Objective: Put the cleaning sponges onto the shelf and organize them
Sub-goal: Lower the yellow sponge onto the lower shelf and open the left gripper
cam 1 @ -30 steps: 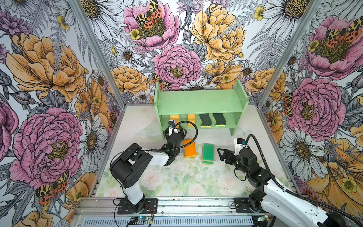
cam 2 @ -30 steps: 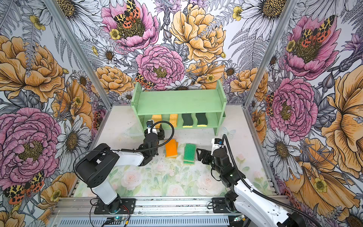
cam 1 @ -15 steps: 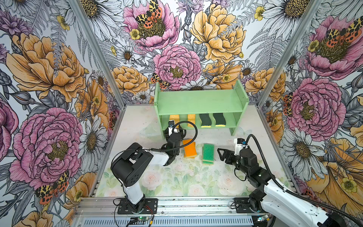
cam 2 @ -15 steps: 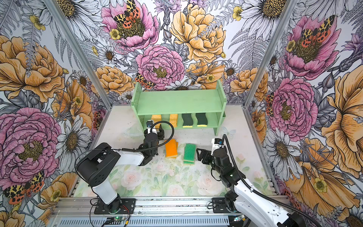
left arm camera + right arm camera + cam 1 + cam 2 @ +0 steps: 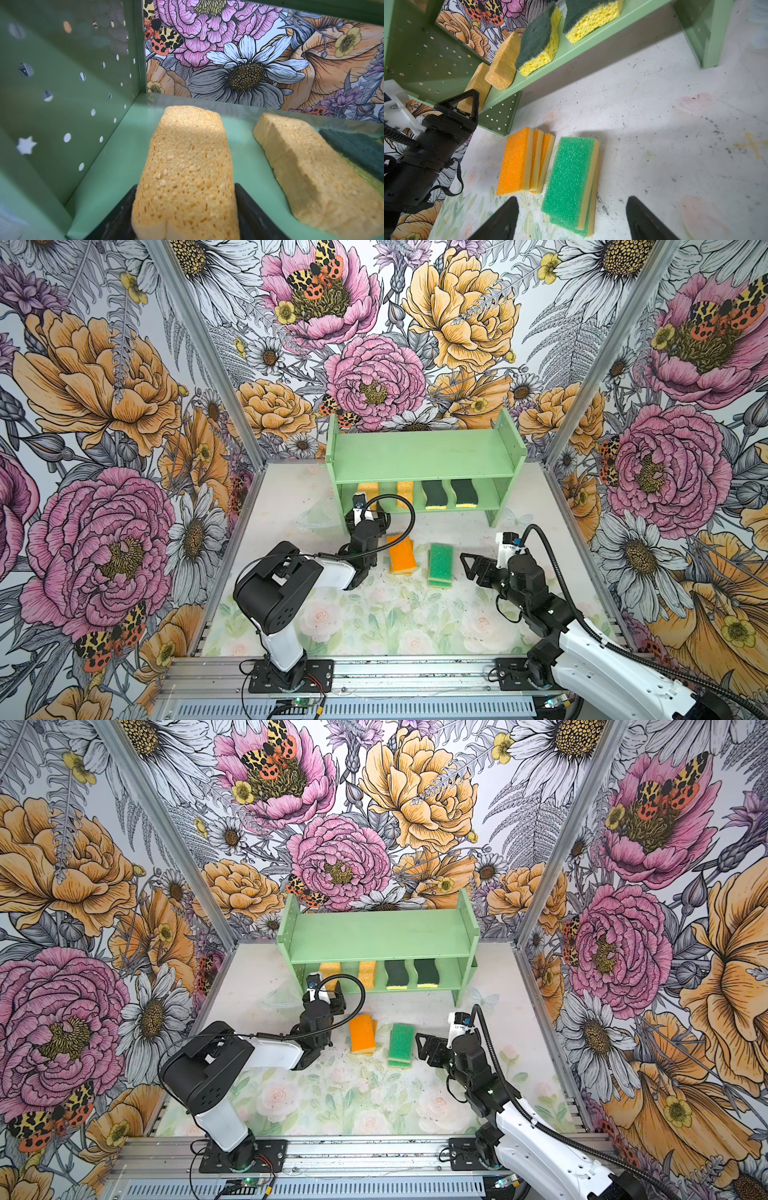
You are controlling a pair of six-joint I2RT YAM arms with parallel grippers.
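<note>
Yellow foam is gripped by the left tool (image 5: 185, 187): a porous sponge (image 5: 187, 158) held on the shelf's (image 5: 419, 456) lower tier, where three more are lined up (another yellow sponge (image 5: 311, 176), two dark green sponges (image 5: 434, 494)). Five are left on the table (image 5: 374, 614), three orange sponges (image 5: 401, 553) and two green sponges (image 5: 440, 560), near the open, empty right tool (image 5: 572, 199).

Three tall walls stood around the table (image 5: 291, 489): a back wall (image 5: 415, 323), a left wall (image 5: 83, 448) and a right wall (image 5: 685, 448), all covered with big drawn flowers (image 5: 374, 381) in pink, orange and white, with spotted moths (image 5: 318, 277) on some. Shiny metal posts (image 5: 205, 348) ran up the corners. The table top was pale, with faint roses (image 5: 320, 615) near the front, small dark specks (image 5: 714, 126), and bright, even light all over.
</note>
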